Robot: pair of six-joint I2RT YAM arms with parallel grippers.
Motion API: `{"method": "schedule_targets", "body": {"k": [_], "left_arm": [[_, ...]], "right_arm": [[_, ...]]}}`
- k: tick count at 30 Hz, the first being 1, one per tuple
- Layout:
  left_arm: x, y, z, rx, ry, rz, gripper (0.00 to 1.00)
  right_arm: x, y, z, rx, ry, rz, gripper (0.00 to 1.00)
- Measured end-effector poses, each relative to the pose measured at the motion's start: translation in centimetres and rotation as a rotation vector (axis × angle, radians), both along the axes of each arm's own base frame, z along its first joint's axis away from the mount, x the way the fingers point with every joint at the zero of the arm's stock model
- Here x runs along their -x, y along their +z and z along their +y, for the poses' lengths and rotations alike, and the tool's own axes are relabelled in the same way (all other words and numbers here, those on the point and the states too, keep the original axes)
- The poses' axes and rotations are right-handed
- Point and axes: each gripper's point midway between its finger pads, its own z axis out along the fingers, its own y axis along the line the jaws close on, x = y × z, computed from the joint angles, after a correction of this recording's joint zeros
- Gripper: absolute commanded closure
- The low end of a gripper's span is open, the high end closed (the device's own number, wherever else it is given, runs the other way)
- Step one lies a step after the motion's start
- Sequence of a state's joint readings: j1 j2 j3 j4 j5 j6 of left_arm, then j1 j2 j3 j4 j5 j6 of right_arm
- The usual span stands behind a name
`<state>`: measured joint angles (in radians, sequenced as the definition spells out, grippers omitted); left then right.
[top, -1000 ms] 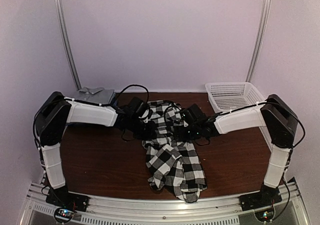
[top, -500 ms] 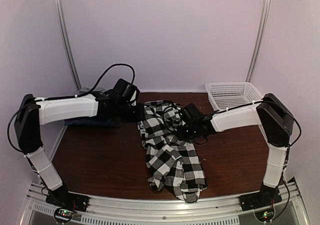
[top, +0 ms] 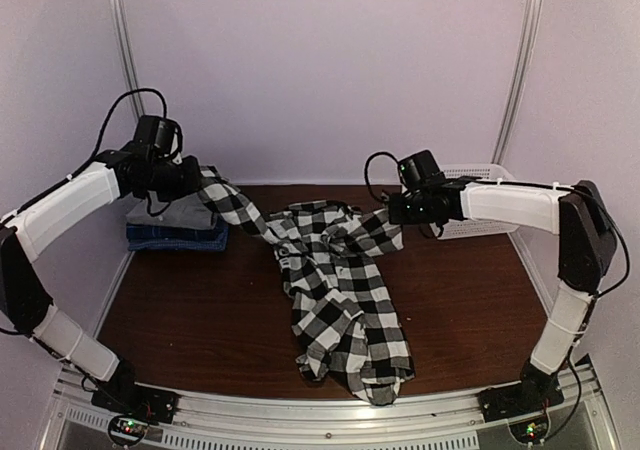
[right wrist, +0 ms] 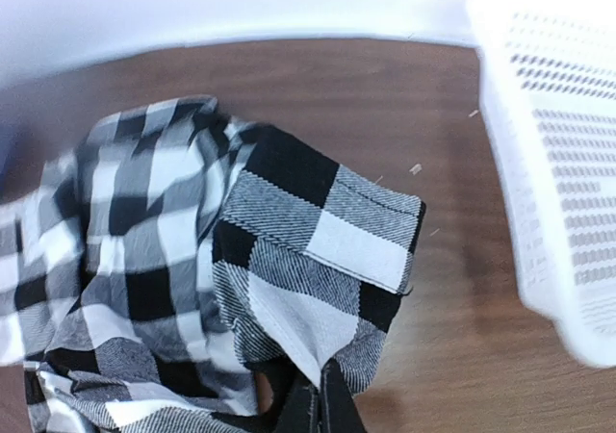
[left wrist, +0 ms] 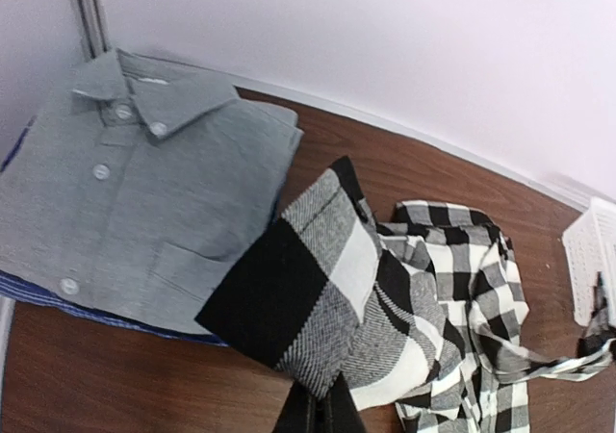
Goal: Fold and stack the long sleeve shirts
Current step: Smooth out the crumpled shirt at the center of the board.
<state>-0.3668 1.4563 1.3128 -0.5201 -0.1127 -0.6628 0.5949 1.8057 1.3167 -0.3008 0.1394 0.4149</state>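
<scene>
Left wrist view: the left gripper (left wrist: 322, 416) is pinched shut on one cuff of the plaid shirt (left wrist: 433, 289). Only this view shows the buttons and chest pocket of the folded grey shirt (left wrist: 135, 183), which lies on a blue shirt (left wrist: 58, 293) far from the white basket (left wrist: 592, 269). Right wrist view: the right gripper (right wrist: 316, 406) clamps the other cuff, near the basket. The plaid body lies crumpled between them.

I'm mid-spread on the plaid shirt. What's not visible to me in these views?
- Stack count: grey shirt covers denim shirts; only edges show, every view.
- Collar, buttons of plaid shirt: lost in bunched folds, all views.
- Rear parts of left claw, right claw: cut off by bottom edge, wrist views.
- Basket: blurred, cropped, right wrist.
</scene>
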Motion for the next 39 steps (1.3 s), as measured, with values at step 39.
{"method": "schedule_targets", "body": {"k": [39], "left_arm": [[-12.3,1.7,-2.0,-0.013,-0.196,0.032,1.0]], "right_arm": [[-9.0,9.8,-13.4,-0.026,-0.193,-0.108,0.92]]}}
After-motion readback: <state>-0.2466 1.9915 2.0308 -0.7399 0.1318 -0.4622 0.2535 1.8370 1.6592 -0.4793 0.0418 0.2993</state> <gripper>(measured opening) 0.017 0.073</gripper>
